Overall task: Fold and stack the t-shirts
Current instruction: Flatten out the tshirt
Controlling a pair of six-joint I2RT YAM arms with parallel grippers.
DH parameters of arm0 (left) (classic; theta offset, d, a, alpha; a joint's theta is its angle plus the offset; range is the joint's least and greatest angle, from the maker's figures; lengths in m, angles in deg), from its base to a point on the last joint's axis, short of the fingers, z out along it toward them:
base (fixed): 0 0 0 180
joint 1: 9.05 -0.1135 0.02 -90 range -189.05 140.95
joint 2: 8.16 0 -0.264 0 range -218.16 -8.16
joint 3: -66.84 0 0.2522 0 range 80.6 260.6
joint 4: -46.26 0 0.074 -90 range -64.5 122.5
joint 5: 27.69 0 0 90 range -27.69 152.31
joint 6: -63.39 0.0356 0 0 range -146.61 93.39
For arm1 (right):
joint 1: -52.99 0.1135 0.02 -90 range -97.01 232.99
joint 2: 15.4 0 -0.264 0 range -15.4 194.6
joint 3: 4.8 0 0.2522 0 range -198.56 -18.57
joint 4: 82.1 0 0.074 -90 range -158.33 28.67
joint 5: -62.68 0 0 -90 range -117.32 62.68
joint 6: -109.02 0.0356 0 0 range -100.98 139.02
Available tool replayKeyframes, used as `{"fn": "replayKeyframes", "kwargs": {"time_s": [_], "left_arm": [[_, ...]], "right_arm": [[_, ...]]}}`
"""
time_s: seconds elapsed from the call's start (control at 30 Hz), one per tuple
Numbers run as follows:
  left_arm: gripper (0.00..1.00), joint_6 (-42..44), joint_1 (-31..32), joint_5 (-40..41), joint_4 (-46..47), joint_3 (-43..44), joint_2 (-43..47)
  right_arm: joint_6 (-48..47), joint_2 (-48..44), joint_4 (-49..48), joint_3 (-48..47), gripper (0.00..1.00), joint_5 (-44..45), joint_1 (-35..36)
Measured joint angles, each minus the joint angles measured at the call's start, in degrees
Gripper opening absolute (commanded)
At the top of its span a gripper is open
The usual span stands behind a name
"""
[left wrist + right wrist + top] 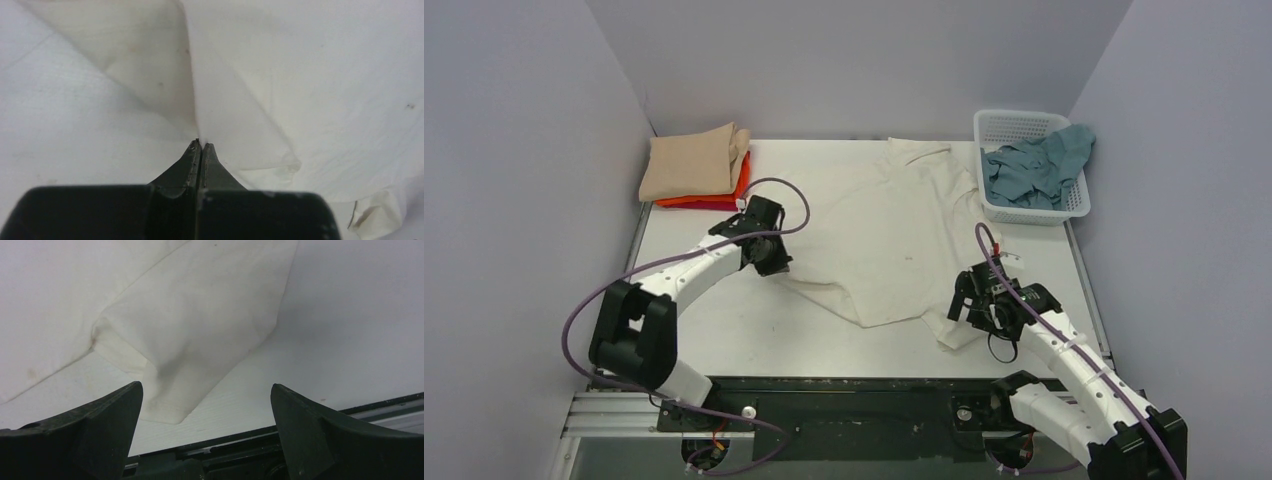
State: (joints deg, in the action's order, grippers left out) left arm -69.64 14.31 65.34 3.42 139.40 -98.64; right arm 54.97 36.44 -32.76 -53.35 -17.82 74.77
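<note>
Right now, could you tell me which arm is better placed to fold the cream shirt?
Left: the left gripper is shut on the cream shirt; the right gripper hangs open above its sleeve.

Large t-shirt [894,230] centre of table [724,320], folded t-shirts [694,165] far left, basket [1024,120] far right holding crumpled t-shirt [1036,172]
</note>
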Motion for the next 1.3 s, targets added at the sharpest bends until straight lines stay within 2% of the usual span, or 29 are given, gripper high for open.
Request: {"fn": "replayKeyframes", "kwargs": {"time_s": [0.27, 0.47, 0.63, 0.77, 0.9, 1.13, 1.3], "left_arm": [[0.0, -6.01, 0.2, 7.32, -13.51, -8.96, 17.92], [0.0, -14.27, 0.17, 15.04, -26.71, -16.26, 30.05], [0.0, -21.94, -0.94, 21.38, -31.3, -18.86, 34.23], [0.0, -24.5, -4.63, 25.53, -30.49, -20.33, 33.88], [0.0, -24.24, -8.9, 26.12, -25.99, -22.93, 31.32], [0.0, -24.33, -12.74, 25.88, -22.14, -26.91, 28.83], [0.0, -24.9, -13.2, 23.76, -20.37, -29.73, 30.1]], "right_arm": [[6.36, -5.16, 6.01, 2.01, 0.92, -0.79, 0.0], [10.25, -9.11, 8.31, 3.72, 0.91, -2.29, 0.0], [11.21, -7.72, 8.11, 3.78, 0.87, -2.6, 0.0], [12.17, -5.14, 4.15, 6.12, 0.81, -4.96, 0.0], [12.76, -1.44, 0.5, 8.68, 0.78, -7.43, 0.7], [16.44, 0.17, -2.51, 8.92, 0.7, -8.31, 10.08], [19.63, 1.84, -3.72, 9.07, 0.6, -6.93, 11.39]]}}
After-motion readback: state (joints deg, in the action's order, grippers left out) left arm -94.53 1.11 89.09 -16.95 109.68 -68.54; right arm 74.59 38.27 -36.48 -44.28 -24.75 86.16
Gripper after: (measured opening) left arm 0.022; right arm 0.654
